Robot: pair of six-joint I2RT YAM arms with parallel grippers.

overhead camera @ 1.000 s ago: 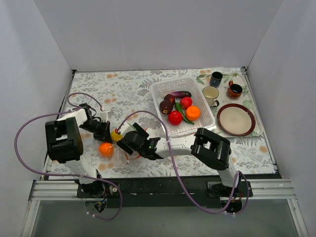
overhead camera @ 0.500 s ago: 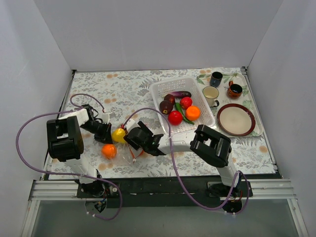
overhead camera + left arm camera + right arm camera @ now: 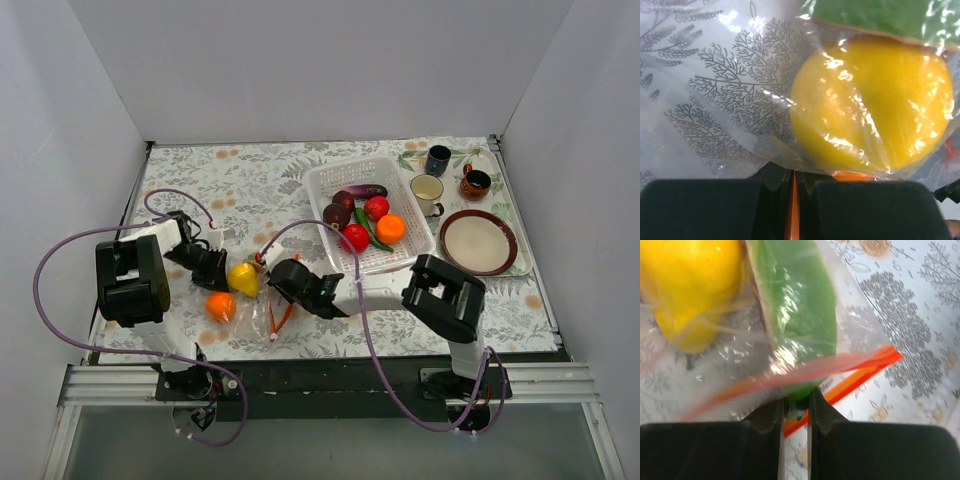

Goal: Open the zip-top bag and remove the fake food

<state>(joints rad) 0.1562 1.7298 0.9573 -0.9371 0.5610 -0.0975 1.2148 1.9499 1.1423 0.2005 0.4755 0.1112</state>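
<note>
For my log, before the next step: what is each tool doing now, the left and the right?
Left tool: closed, pinching the zip-top bag at the end away from its orange strip.
Right tool: closed, pinching the green piece at the bag's mouth.

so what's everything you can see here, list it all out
zip-top bag: 1, clear with a red-orange strip, front left, between the grippers
bagged yellow ball: 1, yellow, in bag
bagged green piece: 1, green, in bag
bagged orange ball: 1, orange, apparently in bag
basket: 1, white, centre right
eggplants: 2, purple, in basket
red balls: 2, red, in basket
basket orange ball: 1, orange, in basket
green pepper: 1, green, in basket
tray: 1, floral, far right
mugs: 3, blue, cream, brown, on tray
plate: 1, cream with a red rim, on tray
left gripper: shut on bag
right gripper: shut on green piece
</note>
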